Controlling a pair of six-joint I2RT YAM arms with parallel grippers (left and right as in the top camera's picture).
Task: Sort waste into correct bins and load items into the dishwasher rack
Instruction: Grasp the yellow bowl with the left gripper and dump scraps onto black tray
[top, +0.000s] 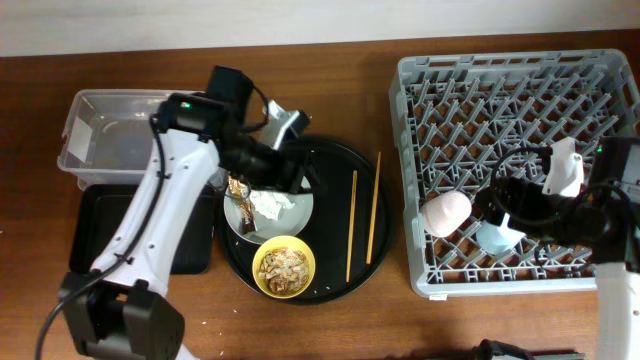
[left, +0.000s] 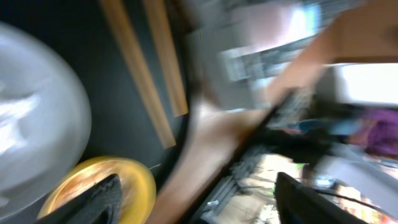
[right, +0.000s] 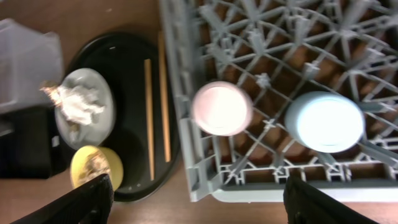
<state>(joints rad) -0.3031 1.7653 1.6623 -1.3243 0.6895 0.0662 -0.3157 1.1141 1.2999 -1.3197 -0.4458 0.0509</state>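
Sitting beyond right fingers (right: 314, 204): blue cup (right: 324, 122)

The far half of the dishwasher rack (top: 520, 85) is open, with only pegs sticking up. In its near left part the pink cup (top: 445, 212) and the light blue cup (top: 494, 240) stand close together. The right arm (top: 600, 215) hangs over the near right part. The left arm (top: 160, 190) crosses the shallow black tray (top: 105, 235) and covers the plate's (top: 300, 212) far side (the yellow bowl (top: 284, 267) is open from above). Bare round tray (top: 330, 165) shows between the plate and the chopsticks (top: 351, 225).
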